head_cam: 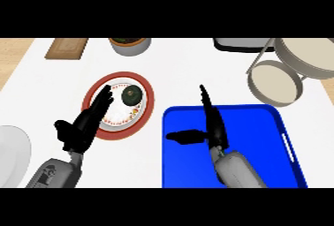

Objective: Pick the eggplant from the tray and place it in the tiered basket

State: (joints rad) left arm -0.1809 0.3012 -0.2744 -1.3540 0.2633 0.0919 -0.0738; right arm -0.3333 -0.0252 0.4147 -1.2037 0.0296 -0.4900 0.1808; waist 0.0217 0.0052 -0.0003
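Right hand (216, 129) over blue tray (261, 148), fingers straight, thumb out sideways, holding nothing. Eggplant not surely identifiable: only candidate, dark rounded item (132, 93), lies on red-rimmed plate (150, 99), left of tray. Left hand (81, 128) over plate's left edge, fingers straight, empty. Tiered basket (277, 86) beyond tray's far right corner. Grey pot (130, 46), wooden board (66, 47) at far edge; white plate (13, 152) at left.
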